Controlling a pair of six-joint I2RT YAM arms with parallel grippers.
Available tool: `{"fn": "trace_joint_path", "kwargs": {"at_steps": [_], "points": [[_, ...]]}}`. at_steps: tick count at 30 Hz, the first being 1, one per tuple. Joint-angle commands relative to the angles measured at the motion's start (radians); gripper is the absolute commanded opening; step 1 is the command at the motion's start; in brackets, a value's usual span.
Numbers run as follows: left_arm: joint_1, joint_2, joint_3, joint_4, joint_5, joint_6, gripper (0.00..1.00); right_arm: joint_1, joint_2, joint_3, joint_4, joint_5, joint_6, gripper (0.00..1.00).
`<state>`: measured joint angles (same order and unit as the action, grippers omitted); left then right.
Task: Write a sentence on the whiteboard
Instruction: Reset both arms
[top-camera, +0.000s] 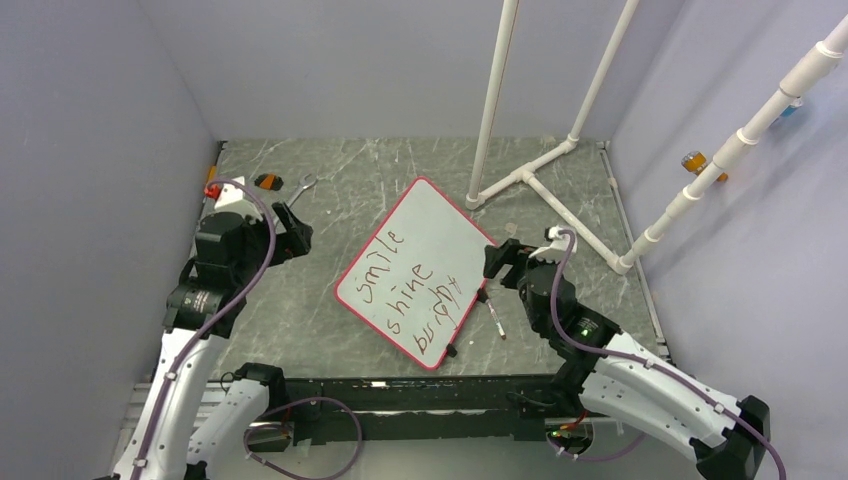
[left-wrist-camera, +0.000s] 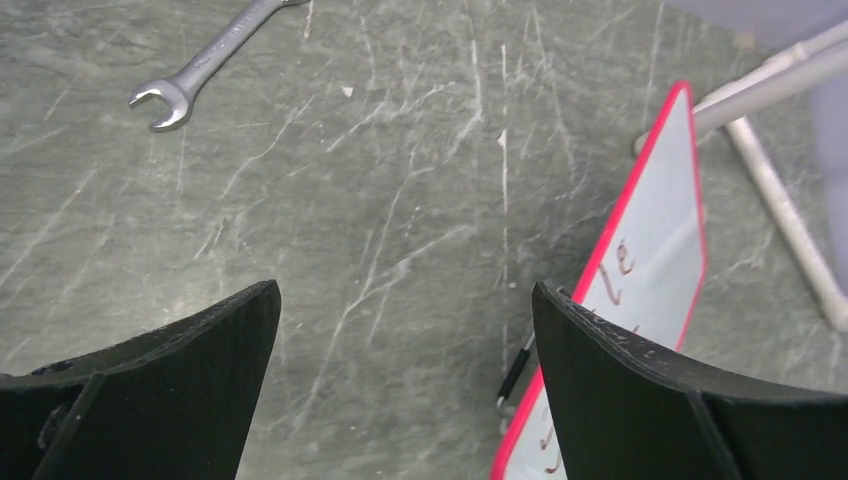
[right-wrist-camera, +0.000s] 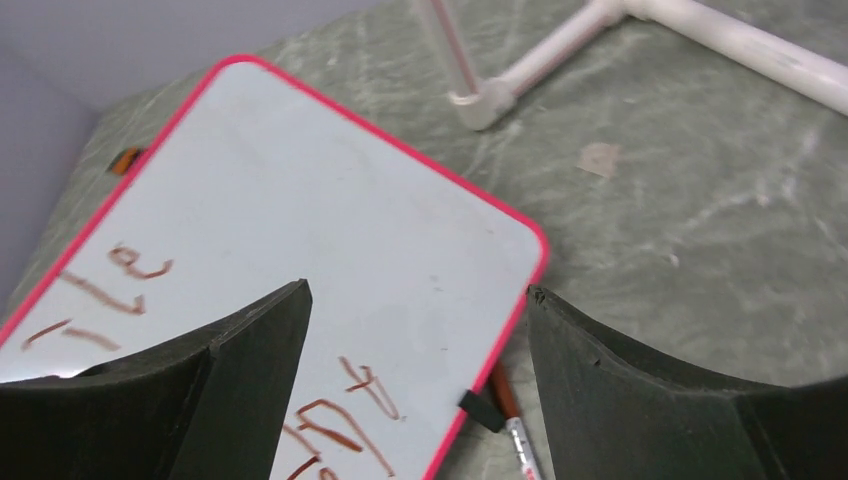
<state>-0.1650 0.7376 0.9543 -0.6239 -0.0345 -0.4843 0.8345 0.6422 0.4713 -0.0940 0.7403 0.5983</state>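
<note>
The whiteboard (top-camera: 425, 240) lies flat and turned diagonally in the middle of the table, red-pink rim all round. The sentence (top-camera: 412, 290) runs in three brown lines, "smile", "shine" and a scrawled third word. A brown marker (top-camera: 495, 318) lies on the table by the board's right edge, next to a black clip (right-wrist-camera: 482, 408). My right gripper (top-camera: 497, 262) hovers open above that edge, nothing between its fingers; its wrist view shows the board (right-wrist-camera: 300, 200), the writing (right-wrist-camera: 365, 382) and the marker (right-wrist-camera: 512, 415) below. My left gripper (top-camera: 298, 232) stands open left of the board (left-wrist-camera: 660, 200).
A steel wrench (top-camera: 302, 187) and a small orange object (top-camera: 268, 181) lie at the back left; the wrench (left-wrist-camera: 205, 65) also appears ahead of the left fingers. A white PVC pipe frame (top-camera: 530, 180) stands behind and right of the board. Grey walls enclose the table.
</note>
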Motion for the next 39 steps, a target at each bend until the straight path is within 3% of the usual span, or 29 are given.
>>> {"fn": "trace_joint_path", "kwargs": {"at_steps": [1,9,13,26,39], "points": [[0.005,-0.052,-0.069,0.047,-0.014,0.136,0.99,-0.001,0.017,0.084,0.089,-0.228,-0.172,0.81],[0.005,-0.143,-0.14,0.105,0.065,0.237,0.99,-0.001,0.017,0.074,0.149,-0.377,-0.187,0.86],[0.006,-0.167,-0.15,0.101,0.086,0.264,0.99,-0.002,0.015,0.102,0.071,-0.41,-0.18,0.99],[0.005,-0.179,-0.184,0.183,0.4,0.285,0.99,-0.001,-0.078,0.083,-0.01,-0.732,-0.213,1.0],[0.005,-0.181,-0.186,0.191,0.423,0.292,0.99,0.0,-0.102,0.059,0.027,-0.786,-0.184,1.0]]}}
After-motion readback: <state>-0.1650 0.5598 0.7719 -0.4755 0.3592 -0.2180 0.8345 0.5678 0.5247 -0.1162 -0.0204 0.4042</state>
